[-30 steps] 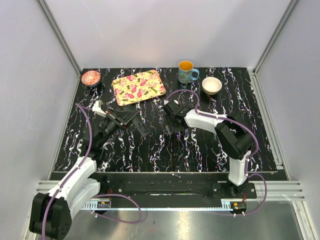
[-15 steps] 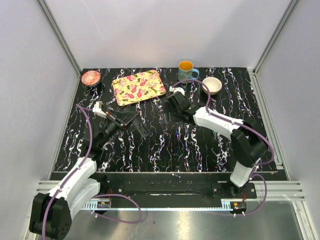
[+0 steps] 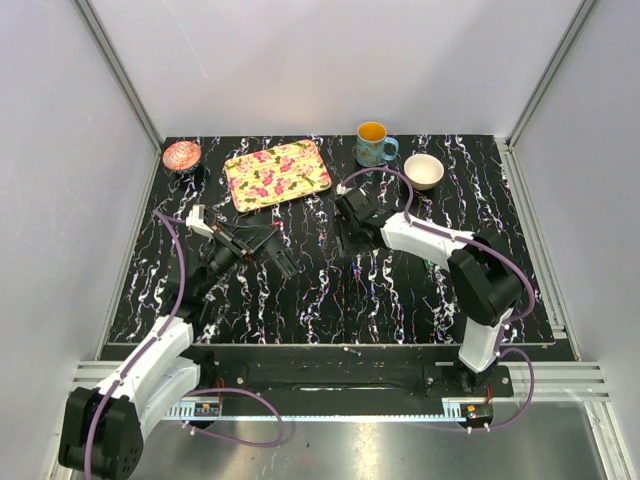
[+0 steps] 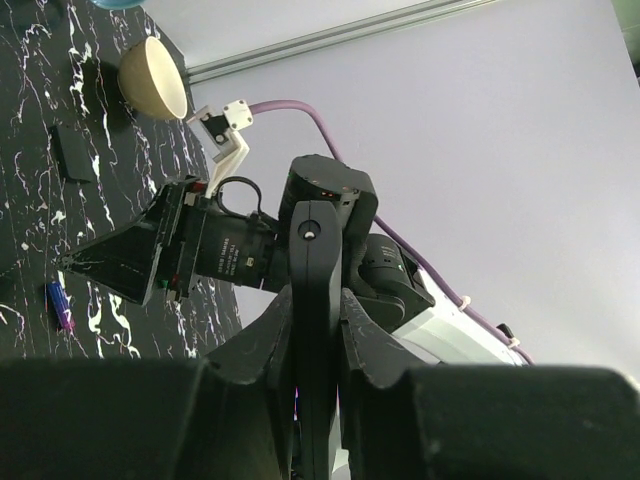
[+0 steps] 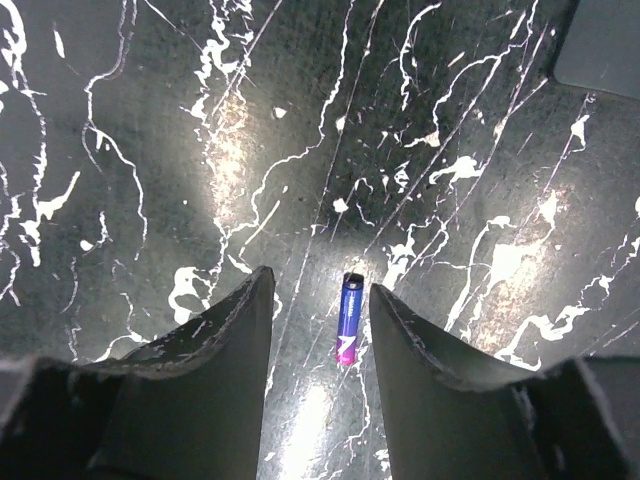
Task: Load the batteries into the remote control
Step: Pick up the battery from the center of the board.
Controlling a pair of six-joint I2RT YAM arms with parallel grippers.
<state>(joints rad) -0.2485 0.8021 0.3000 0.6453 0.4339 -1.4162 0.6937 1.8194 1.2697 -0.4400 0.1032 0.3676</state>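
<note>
My left gripper [image 3: 256, 241] is shut on the remote control [image 3: 284, 259], a flat black bar held off the table. In the left wrist view the remote control [image 4: 317, 250] stands edge-on, clamped in the left gripper [image 4: 317, 300]. My right gripper [image 3: 348, 243] is open and points down at the table. In the right wrist view one battery [image 5: 348, 332], a slim blue-purple stick with a magenta end, lies on the table below the open right gripper [image 5: 320, 282], nearer the right finger. The same battery [image 4: 58, 305] shows in the left wrist view. A small green stick, likely another battery, shows beside the right forearm.
A floral tray [image 3: 278, 173], a mug [image 3: 373, 143], a white bowl [image 3: 423, 171] and a pink dish [image 3: 181, 155] stand along the back. A small flat black piece [image 5: 600, 45] lies on the marbled table near the battery.
My right gripper swung back toward the mug, then came forward again and now hangs over the battery. The left arm and the remote control have not moved.
</note>
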